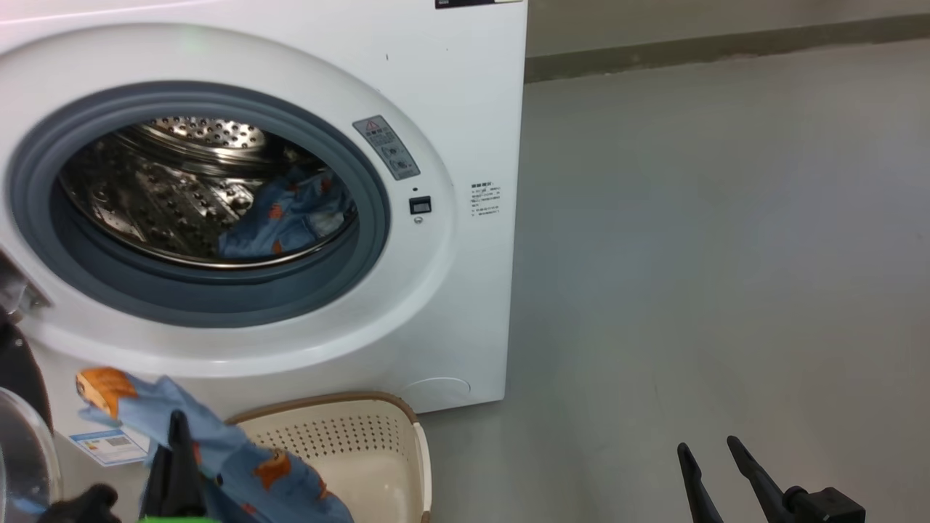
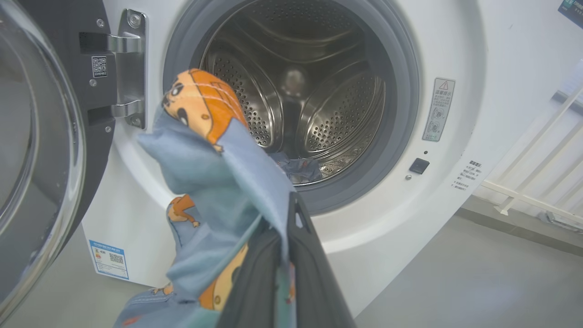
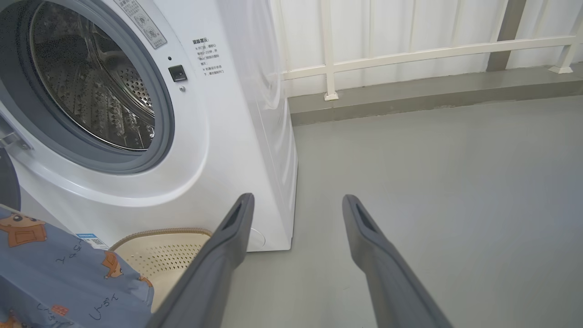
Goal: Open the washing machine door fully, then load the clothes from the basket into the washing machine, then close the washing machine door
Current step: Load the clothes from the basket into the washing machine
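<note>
Item, washing machine (image 1: 465,109): white front-loader on the grey floor (image 1: 690,254), mouth uncovered, grey gasket (image 1: 218,301) and perforated steel drum (image 1: 167,181) in plain sight. Item, washing machine door (image 2: 41,136): stands swung out on its metal hinge (image 2: 130,68) at the machine's left side. It looks fully open and clear of the loading path. Item, clothes: one light blue piece with orange-brown figures (image 1: 287,218) lies low in the drum, toward its right. A second piece of the same print (image 2: 214,182) hangs from the left gripper (image 2: 284,228), whose fingers are clenched on a fold of it. That cloth is raised before the machine's lower left front, near the door and just above the left end of the basket (image 1: 407,418). Item, basket: cream, perforated, brown-rimmed, on the floor against the machine's foot. What shows of its inside is bare; the rest is hidden behind the hanging cloth. Item, right gripper (image 3: 298,200): fingers released and spread wide, grasping nothing, low over bare floor to the machine's right. Step in hand, by my reckoning: carrying the second garment into the drum. To do it well, lift until the trailing hem clears the gasket lip. Reach past the gasket and well into the drum before letting go, so nothing drapes over the rubber to foul the door at closing. Keep the arm off the door's edge on the left.
</note>
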You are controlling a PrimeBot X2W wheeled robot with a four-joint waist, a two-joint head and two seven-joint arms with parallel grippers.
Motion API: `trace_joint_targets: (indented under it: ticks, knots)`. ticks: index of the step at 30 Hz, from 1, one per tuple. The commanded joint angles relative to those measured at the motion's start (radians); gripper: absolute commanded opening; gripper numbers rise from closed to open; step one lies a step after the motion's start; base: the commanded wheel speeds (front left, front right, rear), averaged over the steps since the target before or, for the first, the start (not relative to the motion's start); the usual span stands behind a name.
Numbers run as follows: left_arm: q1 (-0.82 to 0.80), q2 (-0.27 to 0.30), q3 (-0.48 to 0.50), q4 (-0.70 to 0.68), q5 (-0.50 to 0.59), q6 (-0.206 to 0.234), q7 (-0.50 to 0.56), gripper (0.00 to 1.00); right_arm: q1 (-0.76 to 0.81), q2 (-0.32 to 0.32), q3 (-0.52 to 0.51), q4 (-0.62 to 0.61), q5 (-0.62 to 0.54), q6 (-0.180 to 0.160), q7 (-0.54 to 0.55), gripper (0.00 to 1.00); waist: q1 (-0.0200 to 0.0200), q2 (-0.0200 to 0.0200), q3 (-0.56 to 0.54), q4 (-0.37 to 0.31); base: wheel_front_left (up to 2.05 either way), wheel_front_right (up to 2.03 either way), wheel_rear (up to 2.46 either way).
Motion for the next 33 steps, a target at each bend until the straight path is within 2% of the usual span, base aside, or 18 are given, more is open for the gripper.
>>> trace_joint_targets:
  ticks: [1,15,27,33]
  knots:
    - [-0.069,0.009,0.034,-0.014,0.017,-0.005,-0.013,0.00,-0.041,-0.005,0.030,-0.026,-0.007,0.002,-0.005,1.00,0.0000,0.0000,0.022,-0.018,0.00,0.00,0.00]
    - [-0.437,0.017,0.110,0.151,0.105,-0.046,-0.013,0.00,-0.114,0.007,0.048,-0.030,-0.001,0.002,-0.005,1.00,0.0000,0.0000,0.168,-0.078,0.00,0.00,0.00]
    - [-0.745,0.066,0.186,0.360,0.173,-0.065,-0.013,0.00,-0.184,0.006,0.076,-0.031,0.002,0.002,-0.005,1.00,0.0000,0.0000,0.317,-0.127,0.00,0.00,0.00]
    - [-0.843,0.089,0.199,0.472,0.213,-0.068,-0.013,0.00,-0.197,0.003,0.084,-0.032,0.002,0.002,-0.005,1.00,0.0000,0.0000,0.355,-0.144,0.00,0.00,0.00]
